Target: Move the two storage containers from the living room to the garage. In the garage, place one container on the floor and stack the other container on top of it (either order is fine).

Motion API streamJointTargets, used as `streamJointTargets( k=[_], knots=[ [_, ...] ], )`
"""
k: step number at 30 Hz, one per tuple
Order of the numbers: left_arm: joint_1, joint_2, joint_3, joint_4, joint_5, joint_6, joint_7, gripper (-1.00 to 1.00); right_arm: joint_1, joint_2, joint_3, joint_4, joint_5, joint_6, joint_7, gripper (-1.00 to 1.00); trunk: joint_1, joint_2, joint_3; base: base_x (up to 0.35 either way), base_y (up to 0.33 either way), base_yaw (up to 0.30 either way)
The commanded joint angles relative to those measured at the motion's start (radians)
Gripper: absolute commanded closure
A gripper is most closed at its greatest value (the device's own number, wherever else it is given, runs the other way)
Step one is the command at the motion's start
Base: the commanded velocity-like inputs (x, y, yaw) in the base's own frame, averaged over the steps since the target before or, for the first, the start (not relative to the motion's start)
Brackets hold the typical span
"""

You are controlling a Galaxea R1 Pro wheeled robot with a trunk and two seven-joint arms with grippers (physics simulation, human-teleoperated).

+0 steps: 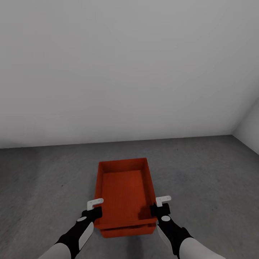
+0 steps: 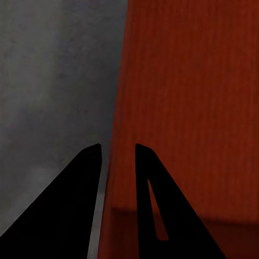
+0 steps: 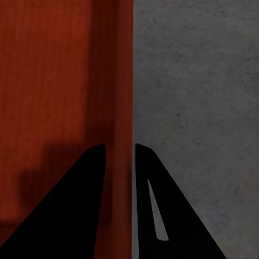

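Observation:
One orange-red storage container (image 1: 124, 189) sits lengthwise in front of me over the dark concrete floor (image 1: 208, 172) of the garage. Below its near end a second orange-red rim (image 1: 126, 231) sticks out, seemingly the other container underneath it. My left gripper (image 1: 95, 210) straddles the top container's left wall near the near corner, and my right gripper (image 1: 159, 208) straddles its right wall. The left wrist view has the two dark fingers (image 2: 117, 148) open around the thin red wall (image 2: 183, 97). The right gripper (image 3: 120, 147) is open around the red wall (image 3: 116, 81) in the right wrist view.
A plain white-grey wall (image 1: 129, 72) stands a short way beyond the containers. A second wall (image 1: 250, 129) meets it at the far right corner. Rough grey floor spreads on both sides of the containers.

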Motion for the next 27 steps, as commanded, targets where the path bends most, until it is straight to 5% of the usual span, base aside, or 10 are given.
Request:
streamJointTargets(
  k=[1,26,27],
  knots=[
    [-0.001,0.005,-0.005,-0.006,-0.009,0.001,0.017,1.00,-0.001,-0.001,-0.008,0.004,-0.013,-0.002,-0.016,1.00,0.004,-0.008,-0.004,0.000,0.000,0.000],
    [-0.001,0.005,-0.005,-0.008,-0.011,0.001,0.015,1.00,-0.001,-0.001,-0.008,0.004,-0.013,-0.002,-0.016,1.00,0.011,-0.022,-0.010,0.000,0.000,0.000],
    [-0.001,0.005,-0.006,-0.007,-0.011,0.001,0.015,-1.00,-0.001,-0.001,-0.008,0.004,-0.013,-0.002,-0.016,1.00,0.011,-0.022,-0.010,0.000,0.000,0.000]
  ],
)
